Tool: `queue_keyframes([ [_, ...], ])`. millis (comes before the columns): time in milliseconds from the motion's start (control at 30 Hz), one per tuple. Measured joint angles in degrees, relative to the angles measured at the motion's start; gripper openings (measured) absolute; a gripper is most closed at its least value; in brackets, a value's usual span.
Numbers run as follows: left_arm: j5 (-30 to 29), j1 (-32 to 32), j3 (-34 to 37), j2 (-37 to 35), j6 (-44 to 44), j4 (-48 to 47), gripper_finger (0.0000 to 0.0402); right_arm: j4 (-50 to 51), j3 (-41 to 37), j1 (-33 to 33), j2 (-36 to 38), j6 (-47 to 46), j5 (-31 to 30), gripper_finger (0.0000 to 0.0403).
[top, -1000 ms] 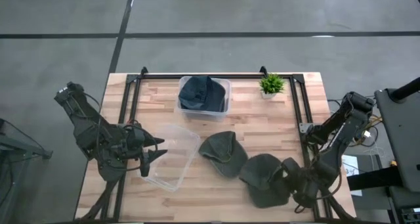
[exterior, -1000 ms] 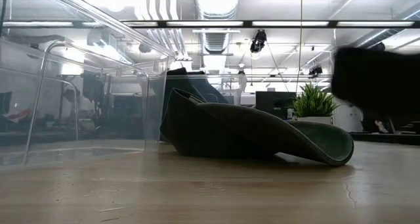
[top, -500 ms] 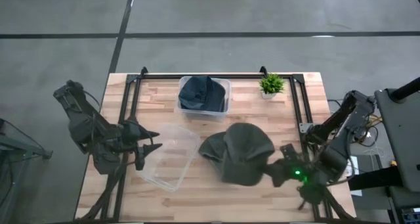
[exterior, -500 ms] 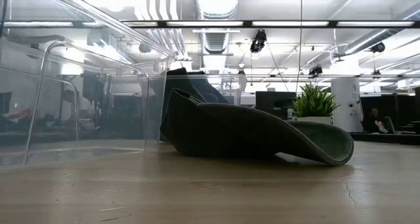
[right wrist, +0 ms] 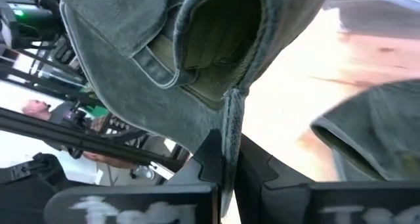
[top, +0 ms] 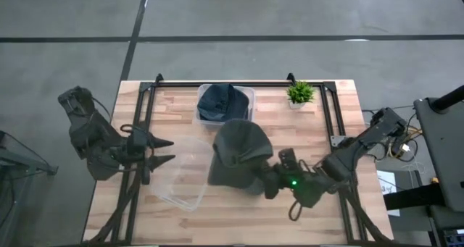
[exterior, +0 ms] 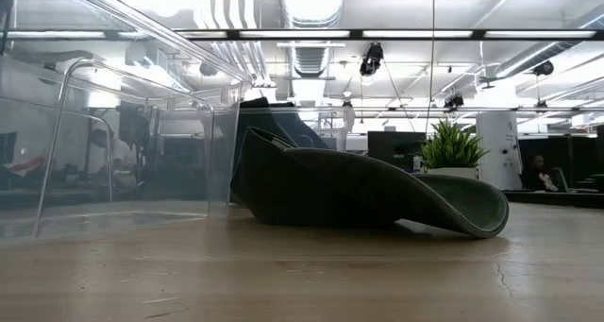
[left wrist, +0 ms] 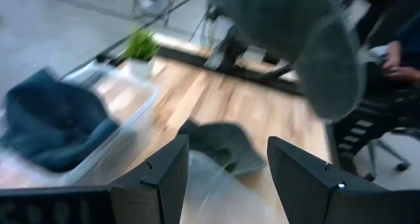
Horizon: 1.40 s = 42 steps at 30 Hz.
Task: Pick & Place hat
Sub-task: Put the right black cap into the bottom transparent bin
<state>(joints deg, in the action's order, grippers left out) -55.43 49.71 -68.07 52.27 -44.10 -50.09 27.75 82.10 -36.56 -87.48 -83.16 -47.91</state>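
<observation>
Hat [top: 239, 149] pinched in right claw [top: 270, 180], prob. above 2nd hat.

Three hats [top: 239, 149] [exterior: 368, 194] [top: 221, 102], two clear bins [top: 185, 193] [top: 249, 95], one potted plant [top: 299, 94].

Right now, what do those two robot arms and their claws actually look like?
Both arms are dark, nearly black, built of chunky jointed segments. The left claw ends in two pointed, tapering fingers, dark and angular. The right claw is equally dark, with a small green light glowing just behind it and thin cables looping near it.
</observation>
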Motion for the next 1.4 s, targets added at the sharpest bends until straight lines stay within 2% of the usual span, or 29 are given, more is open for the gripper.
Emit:
queue_keyframes([
  [167,-0.13,-0.04,0.0,1.78,10.19,14.07,0.02,-3.24,2.94,2.7,-3.53,5.41,1.63,0.0012],
  [300,-0.17,-0.09,-0.02,2.51,13.73,18.82,0.02,-4.57,5.34,4.35,-5.63,9.63,1.76,0.0012],
  [467,-0.2,-0.09,-0.02,2.58,11.77,19.66,0.02,-4.94,7.57,5.6,-6.49,14.93,1.18,0.0012],
  [667,-0.29,-0.09,-0.02,4.09,6.06,19.66,0.02,-7.38,7.5,6.08,-6.38,20.63,-3.83,0.0012],
  [800,-4.77,-0.11,-0.02,5.48,3.11,19.7,0.02,-7.48,7.48,6.75,-6.38,22.34,-4.94,0.0012],
  [967,-7.1,-0.15,-0.02,6.65,2.94,21.42,0.02,-7.54,7.41,7.48,-6.38,23.86,-7.77,0.0012],
  [1400,-8.61,-4.11,-0.02,8.41,6.06,26.75,0.02,-8.65,7.39,8.4,-6.38,26.17,-7.6,0.0012],
])
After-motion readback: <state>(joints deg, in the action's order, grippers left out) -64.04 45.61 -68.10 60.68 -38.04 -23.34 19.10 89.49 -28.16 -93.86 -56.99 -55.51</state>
